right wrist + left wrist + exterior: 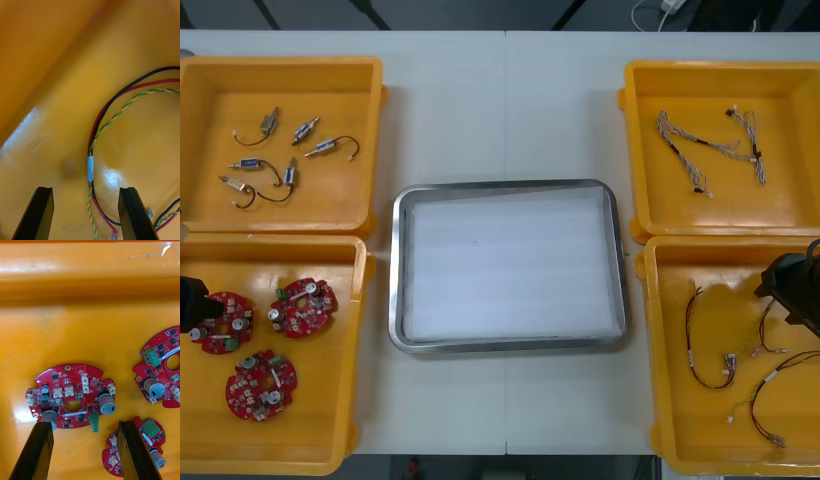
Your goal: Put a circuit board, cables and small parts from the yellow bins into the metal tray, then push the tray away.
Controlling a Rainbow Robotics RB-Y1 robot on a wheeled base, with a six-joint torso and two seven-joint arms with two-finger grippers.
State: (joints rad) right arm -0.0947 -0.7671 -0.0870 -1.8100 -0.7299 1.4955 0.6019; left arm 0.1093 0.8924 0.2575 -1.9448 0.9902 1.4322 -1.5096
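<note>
1. Tray [397,270]: middle of the tabletop [510,430], between the bins; white inside, nothing in it. Long axis runs left to right.
2. Near-left bin [345,420]: holds three boards [303,307]. Left pincer [85,427] hangs over one, fingers wide apart.
3. Near-right bin [680,430]: holds loose cables [728,364]. Right pincer [85,191] sits low over one, fingers wide apart.
4. Board [71,397]: round, flat, face up, so no true long axis; green connector on the side nearest the fingers. Likely light, stiff and fragile on top. Best taken by its bare edges.
5. Cable [90,168]: red, black and twisted yellow strands. Likely light, limp and apt to snag. The pale sleeve between the fingers looks the firmest hold; there the cable runs along the fingers, then loops away.
</note>
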